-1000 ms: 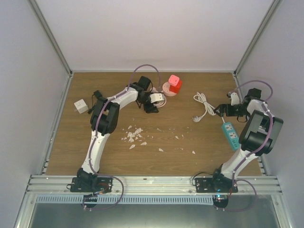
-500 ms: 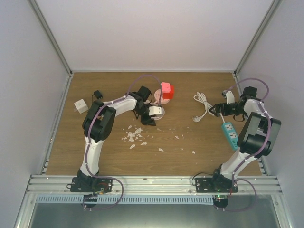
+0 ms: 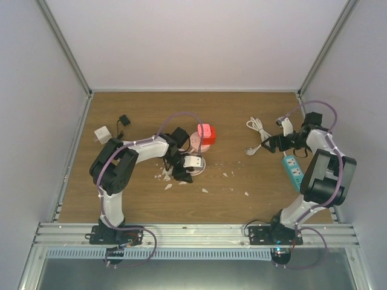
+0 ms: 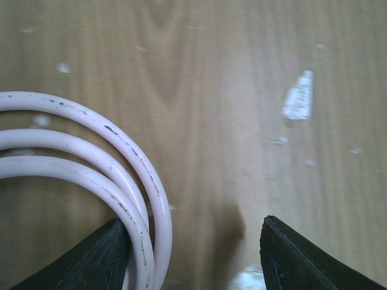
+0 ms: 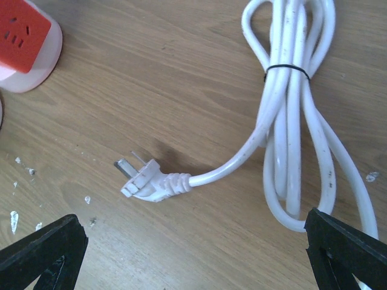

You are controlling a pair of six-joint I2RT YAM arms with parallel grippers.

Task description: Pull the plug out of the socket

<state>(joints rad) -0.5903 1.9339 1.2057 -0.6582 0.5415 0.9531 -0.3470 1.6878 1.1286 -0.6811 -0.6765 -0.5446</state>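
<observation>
A red cube socket (image 3: 205, 132) on a pale round base sits mid-table; it also shows in the right wrist view (image 5: 21, 27). A white plug (image 5: 145, 180) lies loose on the wood, prongs pointing left, in no socket; it also shows in the top view (image 3: 249, 151). Its tied white cable bundle (image 5: 296, 121) lies to its right. My right gripper (image 5: 193, 260) is open and empty, just short of the plug. My left gripper (image 4: 193, 254) is open, low over the table near the red socket (image 3: 183, 169). Pale cable loops (image 4: 121, 175) touch the inner side of its left finger (image 4: 100, 260).
A teal power strip (image 3: 293, 169) lies at the right by the right arm. A white cube adapter (image 3: 101, 134) and a small black plug (image 3: 123, 119) lie at the far left. White crumbs (image 3: 172, 172) are scattered in the middle.
My left gripper has moved toward the near edge, and the red socket has come along with it. My right gripper has shifted left toward the white plug.
</observation>
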